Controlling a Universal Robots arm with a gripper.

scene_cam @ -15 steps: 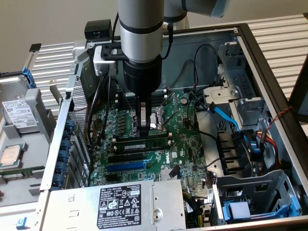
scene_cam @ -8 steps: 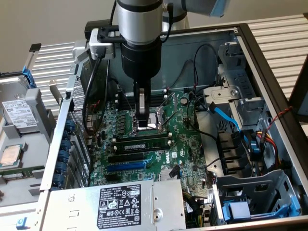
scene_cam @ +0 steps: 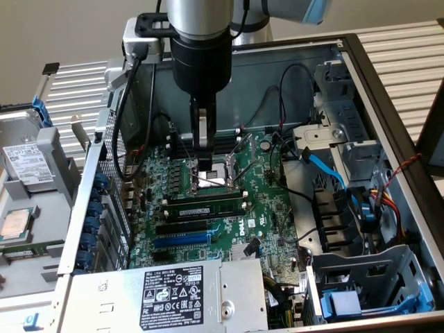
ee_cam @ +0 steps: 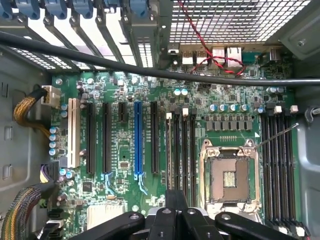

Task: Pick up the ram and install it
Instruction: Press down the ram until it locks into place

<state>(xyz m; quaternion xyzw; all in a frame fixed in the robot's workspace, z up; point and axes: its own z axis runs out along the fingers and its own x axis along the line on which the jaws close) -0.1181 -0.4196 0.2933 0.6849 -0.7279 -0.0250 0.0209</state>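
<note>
Over the large green motherboard of an open grey metal computer case:

- The black two-fingered gripper hangs clear of the board, near the square silver processor socket. Its fingers are pressed together with nothing visible between them.
- The ram, one long narrow green circuit stick, stands on edge in a black memory slot just beside the socket, on the side towards the expansion slots. It is apart from the gripper.
- Edges: the case walls rise on all sides of the board. A grey drive cage closes in the exterior view's right. A grey power supply box with a black label borders the near edge.
- Open room: the case has no cover on top, so the space above the socket and the memory slots is free. In the wrist view, a thick black cable crosses above the board's far part.
- Counts: one ram on the board and one socket. There are two banks of memory slots, one on each side of the socket, with four slots in each. The far bank has white end clips.
- One long blue expansion slot lies among black ones.
</note>
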